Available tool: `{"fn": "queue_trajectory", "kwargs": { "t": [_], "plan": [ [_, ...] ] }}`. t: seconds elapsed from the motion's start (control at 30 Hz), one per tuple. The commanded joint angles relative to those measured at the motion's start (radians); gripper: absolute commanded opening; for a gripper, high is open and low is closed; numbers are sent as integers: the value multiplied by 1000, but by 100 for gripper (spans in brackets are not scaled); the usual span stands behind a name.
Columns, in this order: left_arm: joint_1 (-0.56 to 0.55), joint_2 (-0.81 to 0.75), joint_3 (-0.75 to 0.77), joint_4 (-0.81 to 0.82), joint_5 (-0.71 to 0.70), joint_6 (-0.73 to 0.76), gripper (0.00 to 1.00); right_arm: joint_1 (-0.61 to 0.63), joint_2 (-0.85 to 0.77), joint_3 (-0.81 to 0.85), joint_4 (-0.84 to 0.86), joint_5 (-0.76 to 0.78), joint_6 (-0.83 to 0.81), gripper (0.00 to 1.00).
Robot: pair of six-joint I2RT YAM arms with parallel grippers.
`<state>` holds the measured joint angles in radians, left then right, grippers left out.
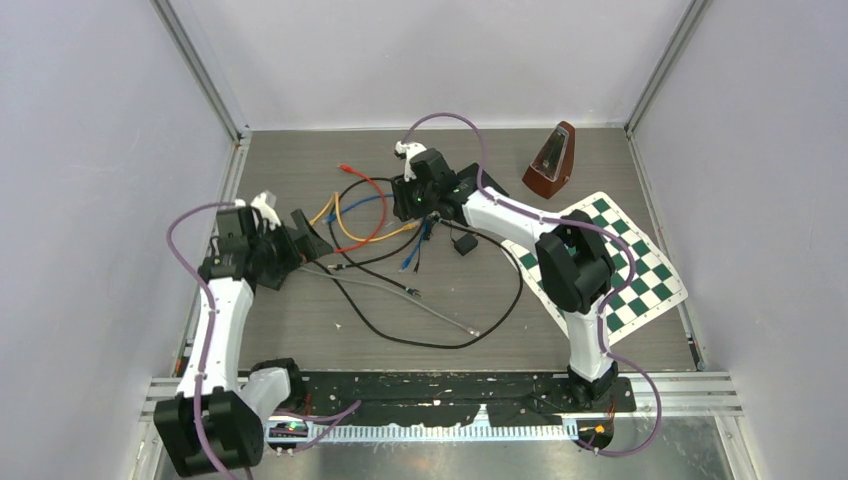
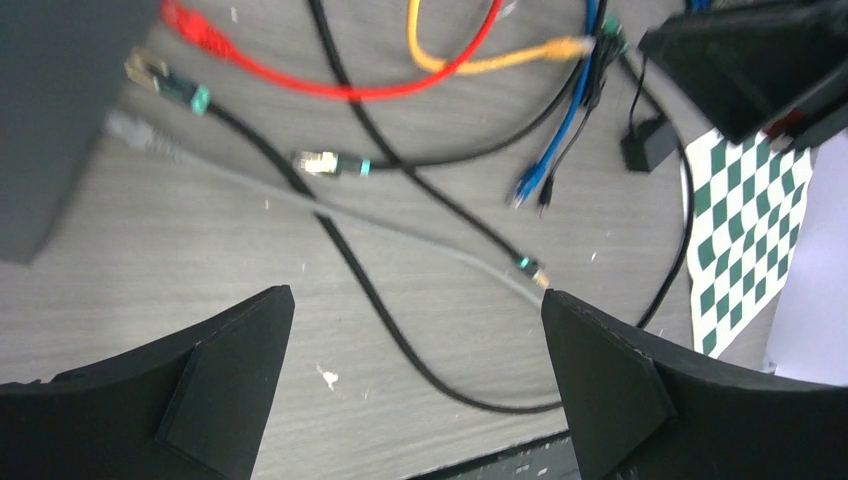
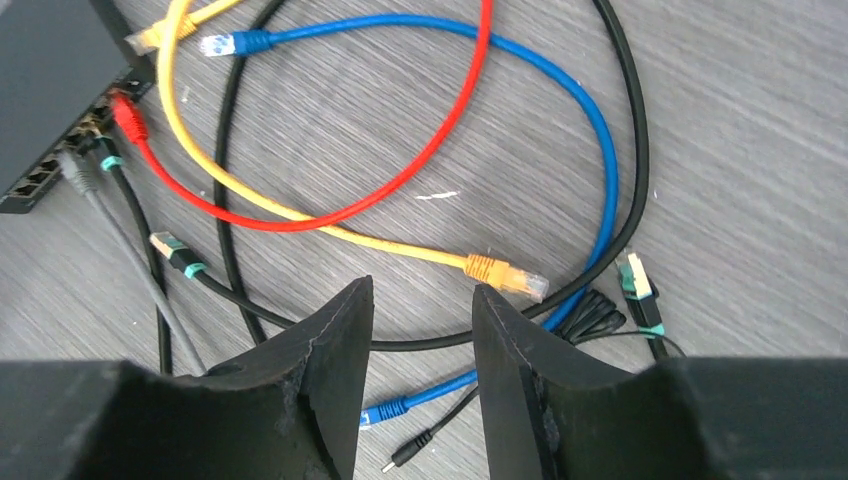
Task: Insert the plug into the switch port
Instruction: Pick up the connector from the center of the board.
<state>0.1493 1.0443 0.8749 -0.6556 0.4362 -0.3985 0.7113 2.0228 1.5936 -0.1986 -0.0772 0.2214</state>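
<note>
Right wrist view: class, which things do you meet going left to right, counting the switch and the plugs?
Switch, red plug, upper yellow plug, silver plug, upper blue plug, lower blue plug, lower yellow plug, green-banded plug.

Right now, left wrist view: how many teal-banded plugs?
4 teal-banded plugs: upper left beside the switch, centre, lower right, upper right by the blue cable. Others may lie out of frame.

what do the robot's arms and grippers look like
The left arm and right arm both have white links with bulky black joints, and a purple cable loops alongside each. The left gripper and right gripper have matte black, wedge-shaped fingers.
</note>
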Motion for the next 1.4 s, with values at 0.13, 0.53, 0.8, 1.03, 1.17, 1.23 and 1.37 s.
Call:
{"fn": "queue_trajectory", "kwargs": {
  "t": [0.13, 0.53, 0.8, 1.03, 1.17, 1.23, 1.37],
  "plan": [
    [-11, -209, -195, 38, 110, 4, 100, 4, 79, 96, -183, 203, 190, 45],
    [-74, -355, -267, 81, -39, -38, 100, 75, -118, -163, 9, -35, -292, 49],
    [-98, -421, -265, 84, -28, -22, 100, 40, -101, -115, -143, -419, -789, 49],
    [-118, -482, -265, 67, -132, -27, 100, 24, -46, -72, -256, -553, -1059, 49],
    [-123, -490, -257, 54, -151, -21, 100, 23, -16, -52, -301, -533, -1152, 50],
    [-128, -493, -256, 51, -157, -18, 100, 23, 4, -33, -322, -538, -1178, 50],
    [-130, -508, -254, 47, -180, -16, 100, 23, 52, 22, -387, -531, -1227, 50]
  ]
}}
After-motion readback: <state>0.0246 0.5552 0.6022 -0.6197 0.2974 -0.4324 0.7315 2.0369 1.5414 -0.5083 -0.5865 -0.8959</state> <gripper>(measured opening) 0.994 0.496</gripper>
